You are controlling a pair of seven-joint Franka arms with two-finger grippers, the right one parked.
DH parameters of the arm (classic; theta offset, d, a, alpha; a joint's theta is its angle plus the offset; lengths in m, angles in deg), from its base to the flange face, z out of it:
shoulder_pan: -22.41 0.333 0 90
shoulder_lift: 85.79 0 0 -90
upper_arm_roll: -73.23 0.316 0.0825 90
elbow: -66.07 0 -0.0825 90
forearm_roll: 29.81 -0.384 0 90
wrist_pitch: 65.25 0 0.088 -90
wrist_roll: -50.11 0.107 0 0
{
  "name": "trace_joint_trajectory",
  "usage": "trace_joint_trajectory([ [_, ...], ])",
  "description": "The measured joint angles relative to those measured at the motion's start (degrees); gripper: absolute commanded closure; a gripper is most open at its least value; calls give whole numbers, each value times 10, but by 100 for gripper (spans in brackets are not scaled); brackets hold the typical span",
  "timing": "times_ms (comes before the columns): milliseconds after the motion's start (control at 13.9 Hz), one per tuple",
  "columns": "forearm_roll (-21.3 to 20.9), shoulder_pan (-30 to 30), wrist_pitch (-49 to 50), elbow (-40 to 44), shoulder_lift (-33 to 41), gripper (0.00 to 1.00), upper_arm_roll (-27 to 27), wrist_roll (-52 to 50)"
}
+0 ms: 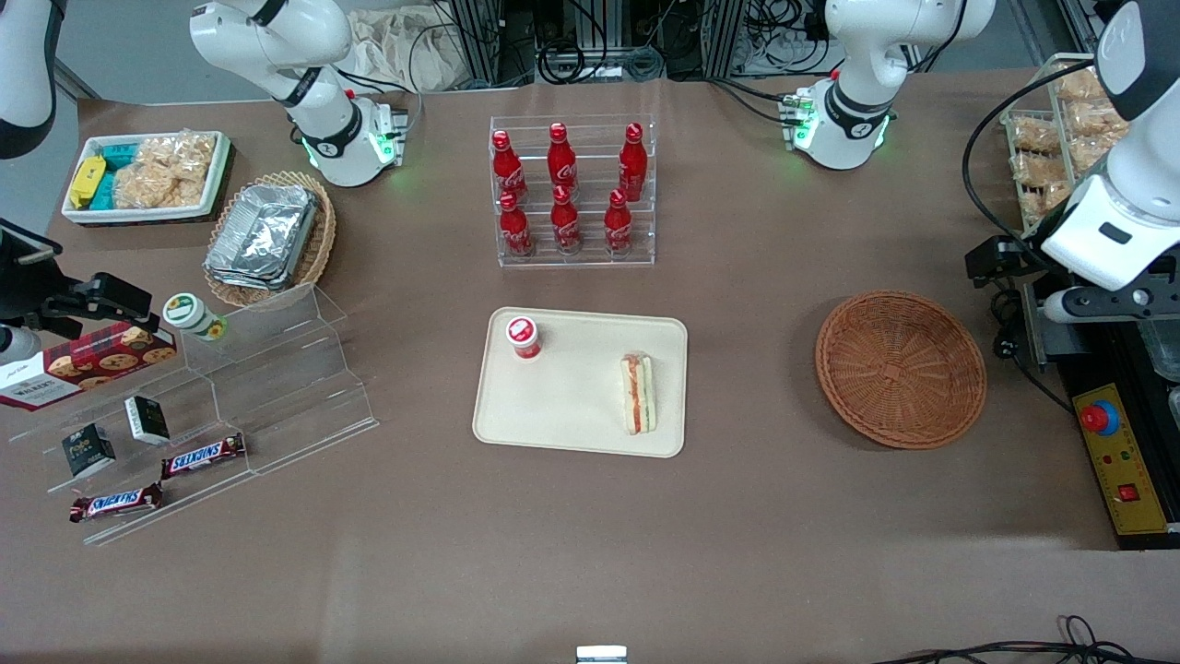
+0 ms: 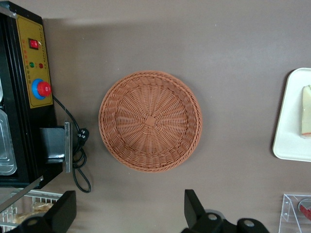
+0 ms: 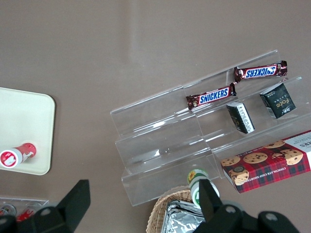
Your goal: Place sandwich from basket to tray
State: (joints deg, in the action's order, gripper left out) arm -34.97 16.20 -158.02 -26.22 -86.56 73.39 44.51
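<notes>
Toward the parked arm's end of the tabletop [image 1: 737,535] stand a clear stepped display [image 1: 277,387] with snack bars and a tan basket of foil containers [image 1: 267,235]; neither concerns the task. At centre lies the tray [image 1: 562,406], carrying a small red-capped cup [image 1: 523,336] and the sandwich [image 1: 637,394], which rests on its side near the tray edge facing the basket, filling layers uppermost and wholly inside the rim. A rack of red bottles [image 1: 573,192] stands farther from the front camera than the tray. Toward the working arm's end sits the basket [image 1: 901,367], with nothing in it. The claw [image 2: 129,213] hangs above the tabletop beside the basket, spread wide and holding nothing. Judgement: placement appears complete; the remaining step is best done by keeping the claw high and well apart from both basket and tray, so nothing is nudged
</notes>
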Motion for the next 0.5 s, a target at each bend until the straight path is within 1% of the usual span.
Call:
trace_joint_trajectory([
  [288, 32, 0, -10, 1, 3, 0, 2, 0],
  [503, 36, 0, -10, 14, 3, 0, 3, -1],
])
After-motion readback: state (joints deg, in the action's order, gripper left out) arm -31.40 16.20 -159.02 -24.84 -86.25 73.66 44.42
